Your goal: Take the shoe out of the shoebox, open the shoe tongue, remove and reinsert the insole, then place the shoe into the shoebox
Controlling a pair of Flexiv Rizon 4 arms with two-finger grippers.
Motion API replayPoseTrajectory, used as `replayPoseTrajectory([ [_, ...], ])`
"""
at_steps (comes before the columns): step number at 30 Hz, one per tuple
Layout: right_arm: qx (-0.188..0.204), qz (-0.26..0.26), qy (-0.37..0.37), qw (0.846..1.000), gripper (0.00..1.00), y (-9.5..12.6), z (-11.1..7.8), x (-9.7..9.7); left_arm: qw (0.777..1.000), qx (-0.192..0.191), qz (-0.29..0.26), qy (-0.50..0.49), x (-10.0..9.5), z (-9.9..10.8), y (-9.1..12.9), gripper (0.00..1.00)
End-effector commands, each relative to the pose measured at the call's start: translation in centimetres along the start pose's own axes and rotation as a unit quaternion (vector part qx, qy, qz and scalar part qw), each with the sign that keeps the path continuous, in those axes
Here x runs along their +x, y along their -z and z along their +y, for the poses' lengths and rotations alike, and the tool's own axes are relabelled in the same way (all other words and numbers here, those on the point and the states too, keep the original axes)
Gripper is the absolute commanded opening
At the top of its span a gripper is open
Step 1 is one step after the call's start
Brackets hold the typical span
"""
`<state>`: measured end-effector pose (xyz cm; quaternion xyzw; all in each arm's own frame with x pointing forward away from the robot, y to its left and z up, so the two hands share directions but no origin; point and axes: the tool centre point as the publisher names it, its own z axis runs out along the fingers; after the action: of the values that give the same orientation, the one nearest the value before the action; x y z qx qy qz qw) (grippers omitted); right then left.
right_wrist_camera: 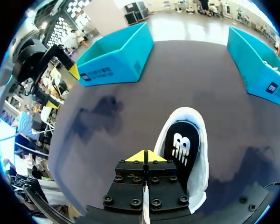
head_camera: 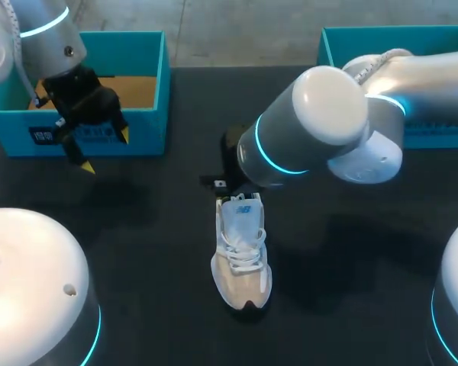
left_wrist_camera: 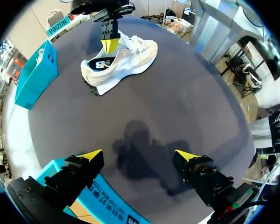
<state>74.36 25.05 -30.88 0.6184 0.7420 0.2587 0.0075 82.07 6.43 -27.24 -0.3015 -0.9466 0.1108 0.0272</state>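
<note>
Insole step: right gripper (right_wrist_camera: 144,156) clenched at shoe (head_camera: 243,259) heel, left gripper (head_camera: 106,151) spread idle; next needs pinching the insole (right_wrist_camera: 179,147) edge.

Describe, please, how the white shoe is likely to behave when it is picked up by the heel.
The shoe looks like a mesh trainer, so it is probably light for its size. Its upper likely flexes where pinched, while the thick sole should stay fairly stiff. Upright on the table, it should slide, not roll.
</note>
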Motion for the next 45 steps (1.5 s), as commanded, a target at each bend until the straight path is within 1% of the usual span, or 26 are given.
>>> replayPoseTrajectory([
  [1, 0.001, 0.004, 0.0, 1.0, 0.0, -0.2, 0.0, -0.2, 1.0, -0.004, -0.005, 0.0, 0.5, -0.3, 0.1, 1.0],
  [6, 0.001, 0.004, 0.0, 1.0, 0.0, -0.2, 0.0, -0.2, 1.0, -0.004, -0.005, 0.0, 0.5, -0.3, 0.1, 1.0],
  [8, 0.002, 0.003, 0.002, 1.0, 0.0, -0.5, 0.3, -0.4, 1.0, -0.004, -0.005, 0.0, 0.5, -0.3, 0.1, 1.0],
  [13, 0.001, -0.003, 0.004, 1.0, 0.0, -1.3, 0.8, -1.3, 1.0, -0.004, -0.005, 0.0, 0.5, -0.3, 0.1, 1.0],
  [16, 0.0, -0.005, 0.005, 1.0, 0.0, -1.7, 1.2, -1.9, 1.0, 0.007, 0.002, 0.016, 0.3, -0.1, 0.1, 1.0],
  [19, -0.002, -0.008, 0.005, 1.0, 0.0, -2.1, 1.5, -2.7, 1.0, 0.01, 0.004, 0.028, 0.3, -0.1, 0.1, 1.0],
  [24, 0.001, -0.018, -0.007, 1.0, 0.0, -2.7, 1.7, -3.9, 0.999, 0.014, 0.01, 0.032, 0.4, -0.1, 0.2, 1.0],
  [29, 0.002, -0.024, -0.011, 1.0, 0.0, -3.2, 1.8, -4.8, 0.999, 0.035, 0.014, 0.029, 0.2, -0.2, 0.0, 1.0],
  [30, 0.003, -0.033, -0.013, 0.999, 0.0, -3.3, 1.8, -5.0, 0.999, 0.038, 0.015, 0.028, 0.1, -0.3, -0.1, 1.0],
  [32, 0.002, -0.031, -0.013, 0.999, 0.0, -3.6, 1.9, -5.1, 0.999, 0.04, 0.016, 0.027, 0.0, -0.5, -0.2, 1.0],
  [34, 0.002, -0.042, -0.014, 0.999, 0.0, -4.1, 2.0, -5.3, 0.999, 0.042, 0.019, 0.026, -0.2, -0.6, -0.4, 1.0],
  [38, -0.005, -0.038, -0.009, 0.999, 0.0, -4.9, 2.2, -5.6, 0.998, 0.048, 0.023, 0.028, -0.6, -0.7, -0.4, 1.0],
  [45, -0.012, -0.051, -0.009, 0.999, 0.0, -6.6, 2.1, -6.1, 0.998, 0.048, 0.023, 0.028, -0.6, -0.7, -0.4, 1.0],
])
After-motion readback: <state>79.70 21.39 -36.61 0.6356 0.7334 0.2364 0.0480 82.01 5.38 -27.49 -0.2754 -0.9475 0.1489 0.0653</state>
